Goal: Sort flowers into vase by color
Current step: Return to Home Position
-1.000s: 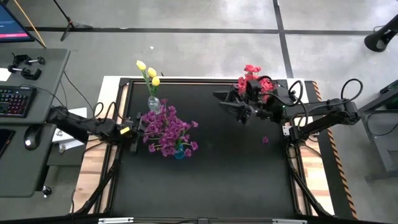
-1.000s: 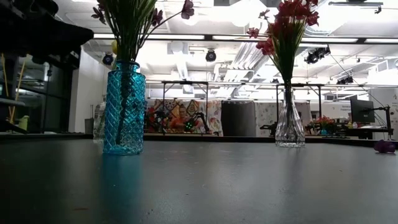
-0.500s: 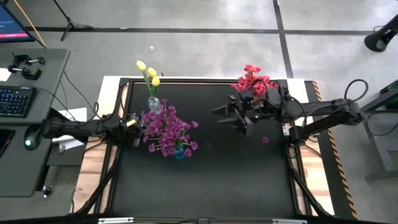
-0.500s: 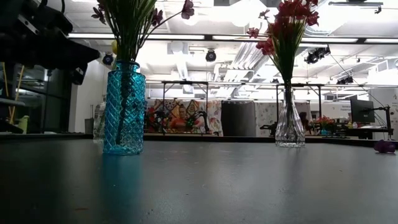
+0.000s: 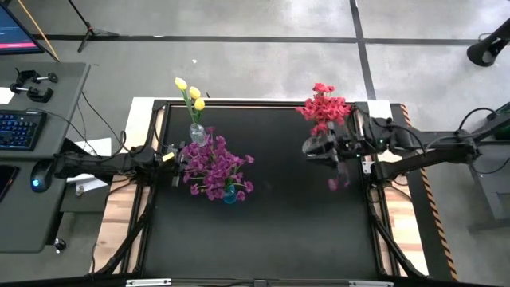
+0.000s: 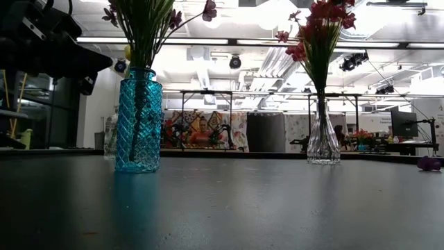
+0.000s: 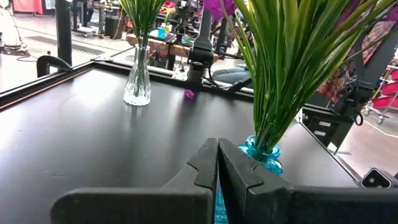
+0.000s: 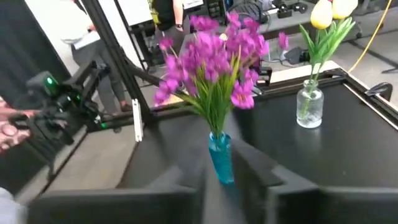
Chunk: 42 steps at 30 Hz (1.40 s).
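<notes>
Clock bearings are taken from the centre of the table (image 5: 263, 239) in the high view, with 12 at the far edge.

1. Nearest item: the blue vase (image 6: 138, 119), upright, just beside centre at 9 o'clock. It holds the purple flowers (image 5: 213, 166) as one full bunch, with green stems running down into its neck and blooms spreading wide above it.

2. One loose purple bloom (image 6: 428, 163) lies on the table surface at 3 o'clock, apart from every vase.

3. The left gripper (image 7: 217, 163) hangs at 9 to 10 o'clock, just beside the purple bunch on the side towards the table's left edge. Its jaws are pressed together with nothing between them. It touches neither the vase nor the stems.

4. The right gripper (image 5: 311, 148) is at 2 o'clock, close to the foot of the red bunch. Whether it is spread or closed cannot be told. Its wrist view faces across the table to the purple bunch.

5. Farther back at 10 to 11 o'clock, the small clear vase (image 5: 197, 133) stands upright and holds the yellow flowers (image 5: 190, 90).

6. At 1 to 2 o'clock the tall clear vase (image 6: 323, 142) stands upright near the far right corner and holds the red flowers (image 5: 323, 104).
</notes>
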### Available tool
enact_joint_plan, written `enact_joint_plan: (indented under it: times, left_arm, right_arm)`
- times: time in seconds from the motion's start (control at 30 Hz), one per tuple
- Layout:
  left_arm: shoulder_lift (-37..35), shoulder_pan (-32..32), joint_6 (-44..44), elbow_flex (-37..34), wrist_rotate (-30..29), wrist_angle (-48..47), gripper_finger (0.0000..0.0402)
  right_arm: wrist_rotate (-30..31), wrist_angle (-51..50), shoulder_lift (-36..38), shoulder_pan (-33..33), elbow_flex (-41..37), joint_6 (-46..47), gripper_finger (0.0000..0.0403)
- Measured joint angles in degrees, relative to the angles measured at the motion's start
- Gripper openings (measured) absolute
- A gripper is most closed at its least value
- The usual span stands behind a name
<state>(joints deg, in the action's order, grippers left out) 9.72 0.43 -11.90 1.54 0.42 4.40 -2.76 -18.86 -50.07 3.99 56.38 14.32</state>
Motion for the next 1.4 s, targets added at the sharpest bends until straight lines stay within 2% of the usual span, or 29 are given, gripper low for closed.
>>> enact_joint_plan:
  times: [0.07,0.1,0.17,0.3,0.43,0.5,0.63,0.7,0.97,1.27,1.4]
  left_arm:
    - [0.0,0.0,0.0,0.0,0.0,0.0,0.0000]
    - [0.0,0.0,0.0,0.0,0.0,0.0,0.0000]
    - [0.0,0.0,0.0,0.0,0.0,0.0,0.0000]
    - [0.0,0.0,0.0,0.0,0.0,0.0,0.0000]
    - [0.0,0.0,0.0,0.0,0.0,0.0,0.0000]
    - [0.0,0.0,0.0,0.0,0.0,0.0,0.0000]
    - [0.0,0.0,0.0,0.0,0.0,-0.1,0.0000]
    - [0.0,0.0,0.0,0.0,0.0,-0.1,0.0000]
    - [0.0,0.0,0.0,0.0,0.0,-0.2,0.0000]
    - [0.0,0.0,0.0,0.0,0.0,-0.1,0.0000]
    - [0.0,0.0,0.0,0.0,0.0,-0.2,0.0000]
  right_arm:
    - [0.7,2.8,2.5,0.5,-4.9,-0.8,0.0028]
    - [0.8,5.3,3.8,0.6,-7.9,-0.8,0.0014]
    - [0.6,11.9,6.3,0.8,-14.6,0.8,0.0015]
    - [-0.5,31.3,9.8,0.9,-28.5,5.1,0.0017]
    - [-0.7,49.1,9.7,0.9,-39.3,6.4,0.0004]
    - [-0.7,54.5,8.9,0.9,-42.6,4.5,0.0005]
    - [-0.7,54.9,7.6,0.9,-46.3,-6.7,0.0001]
    - [-0.7,55.1,7.6,0.8,-47.7,-9.0,0.0001]
    - [-6.4,60.8,8.1,-3.9,-53.9,-8.4,0.0000]
    - [-20.5,58.5,8.1,-14.7,-55.8,-9.2,0.0000]
    - [-21.2,58.5,8.2,-16.0,-55.8,-6.6,0.0000]
